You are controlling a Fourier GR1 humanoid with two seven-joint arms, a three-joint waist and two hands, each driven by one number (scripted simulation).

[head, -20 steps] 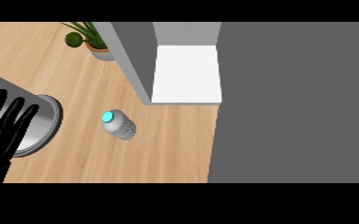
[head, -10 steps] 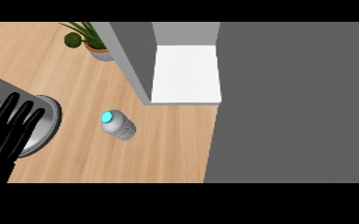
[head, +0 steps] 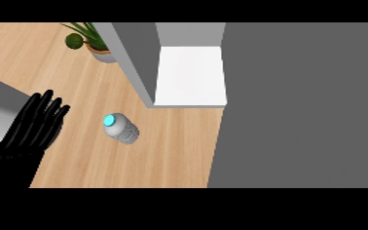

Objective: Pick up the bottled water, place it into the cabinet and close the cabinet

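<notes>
The bottled water (head: 120, 129), a clear ribbed bottle with a turquoise cap, stands on the wooden counter (head: 165, 146) below the cabinet. The cabinet (head: 191, 75) is open, with a white shelf floor and its grey door (head: 135, 61) swung out to the right. My left hand (head: 34, 126) shows at the view's left edge, black, fingers straight and pointing up, left of the bottle and apart from it. My right hand does not appear.
A potted green plant (head: 90, 41) stands at the back left beside the cabinet. A grey surface (head: 9, 100) peeks out behind the left hand. The counter ends at a dark grey area (head: 295, 126) on the right.
My left hand has risen further into view and moved right, closer to the bottle, now covering most of the grey object at the left edge. The bottle has not moved.
</notes>
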